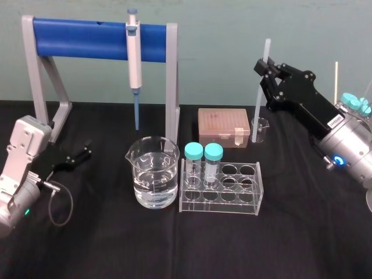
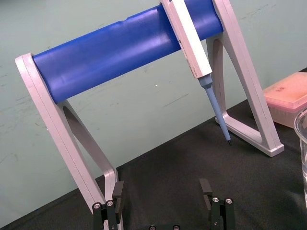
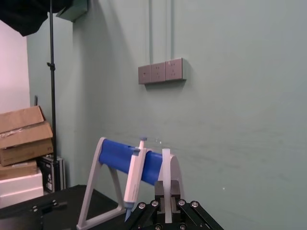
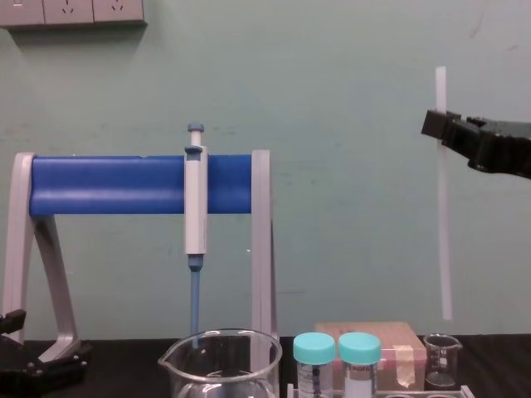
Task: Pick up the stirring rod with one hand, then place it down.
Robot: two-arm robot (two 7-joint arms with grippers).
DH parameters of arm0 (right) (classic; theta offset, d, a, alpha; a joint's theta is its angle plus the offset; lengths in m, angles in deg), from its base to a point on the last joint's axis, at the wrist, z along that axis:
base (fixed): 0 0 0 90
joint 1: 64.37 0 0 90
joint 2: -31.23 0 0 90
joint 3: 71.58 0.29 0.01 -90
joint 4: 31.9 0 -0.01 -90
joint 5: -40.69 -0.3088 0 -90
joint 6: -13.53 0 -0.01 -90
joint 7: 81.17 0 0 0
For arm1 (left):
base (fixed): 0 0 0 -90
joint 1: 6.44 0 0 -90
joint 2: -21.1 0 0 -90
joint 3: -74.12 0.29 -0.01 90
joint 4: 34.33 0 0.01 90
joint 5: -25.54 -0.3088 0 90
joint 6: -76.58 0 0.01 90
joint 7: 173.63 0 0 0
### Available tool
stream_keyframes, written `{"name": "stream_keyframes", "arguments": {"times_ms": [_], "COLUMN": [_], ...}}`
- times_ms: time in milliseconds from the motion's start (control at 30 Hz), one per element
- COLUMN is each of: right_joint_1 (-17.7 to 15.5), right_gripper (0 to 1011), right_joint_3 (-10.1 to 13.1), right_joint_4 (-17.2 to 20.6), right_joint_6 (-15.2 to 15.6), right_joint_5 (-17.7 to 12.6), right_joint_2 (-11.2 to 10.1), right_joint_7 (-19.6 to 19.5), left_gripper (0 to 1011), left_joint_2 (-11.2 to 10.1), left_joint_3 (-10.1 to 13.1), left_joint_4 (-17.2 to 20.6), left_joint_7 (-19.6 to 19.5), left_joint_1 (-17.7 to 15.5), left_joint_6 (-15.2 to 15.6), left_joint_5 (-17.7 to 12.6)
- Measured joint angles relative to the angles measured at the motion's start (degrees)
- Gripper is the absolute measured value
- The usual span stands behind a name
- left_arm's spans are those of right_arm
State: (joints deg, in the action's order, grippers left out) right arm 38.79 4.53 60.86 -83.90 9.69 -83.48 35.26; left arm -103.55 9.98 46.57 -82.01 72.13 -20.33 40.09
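A black-draped worktop (image 1: 290, 244) runs back to a green wall. Near its centre stands a large glass beaker (image 1: 154, 174), partly filled with clear liquid, spout turned toward 9 o'clock. Just beside it at 3 o'clock sits a clear plastic tube rack (image 1: 232, 195); whether the two touch cannot be told. At the rack's 12 o'clock, farther back, lies a closed pinkish box (image 1: 224, 125) with a strip of tape on its right front corner. A small empty glass beaker (image 1: 261, 132) stands just beside the box at 3 o'clock. From 10 to 12 o'clock of the large beaker, a grey-legged stand (image 1: 172, 87) with a blue crossbar plants its feet along the back edge.
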Motion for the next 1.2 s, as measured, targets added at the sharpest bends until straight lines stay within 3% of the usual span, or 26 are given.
{"name": "stream_keyframes", "arguments": {"times_ms": [667, 1200], "right_joint_1": [-2.97, -1.99], "right_gripper": [66, 66], "right_joint_3": [-1.57, -1.52], "right_joint_4": [-0.56, -4.43], "right_joint_6": [1.94, -0.12], "right_joint_5": [-0.11, 0.86], "right_joint_2": [-1.0, 1.14], "right_joint_7": [-0.3, -0.85], "left_gripper": [1000, 1000], "left_joint_2": [0.0, 0.0], "left_joint_3": [0.0, 0.0], "left_joint_4": [0.0, 0.0], "left_joint_7": [0.0, 0.0], "left_joint_1": [0.0, 0.0], "left_joint_6": [0.0, 0.0], "left_joint_5": [0.0, 0.0]}}
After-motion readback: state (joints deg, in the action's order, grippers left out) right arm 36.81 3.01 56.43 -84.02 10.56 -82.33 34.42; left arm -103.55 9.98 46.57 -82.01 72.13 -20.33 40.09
